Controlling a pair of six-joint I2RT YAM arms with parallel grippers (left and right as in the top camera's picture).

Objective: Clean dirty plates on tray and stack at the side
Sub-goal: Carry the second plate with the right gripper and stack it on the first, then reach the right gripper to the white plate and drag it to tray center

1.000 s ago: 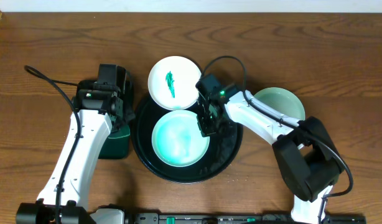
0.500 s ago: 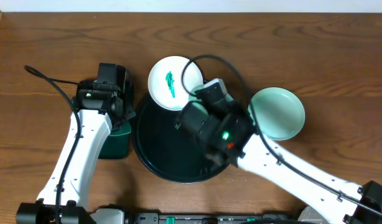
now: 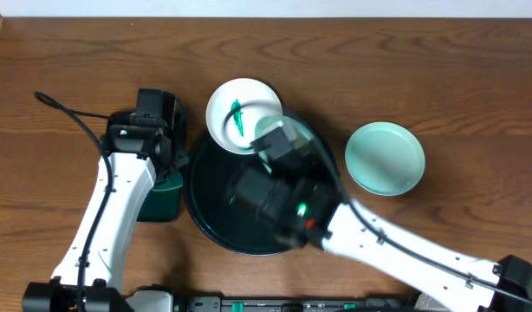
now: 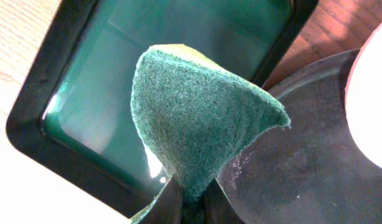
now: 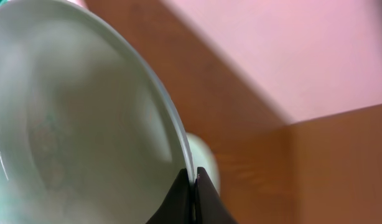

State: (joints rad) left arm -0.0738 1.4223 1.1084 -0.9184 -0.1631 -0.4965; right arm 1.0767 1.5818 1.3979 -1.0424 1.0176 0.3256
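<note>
Wooden table below, plate rim between right hand fingertips.

Overhead straight down, wrist views close-up, left wrist shares tray

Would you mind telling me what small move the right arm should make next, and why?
Probably swing right toward the set-aside plate: the right gripper pinches a clean-looking held plate by its rim above the tray, ready to stack.

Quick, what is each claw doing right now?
Left claw: closed on a green sponge.
Right claw: closed on a plate, at its rim.
</note>
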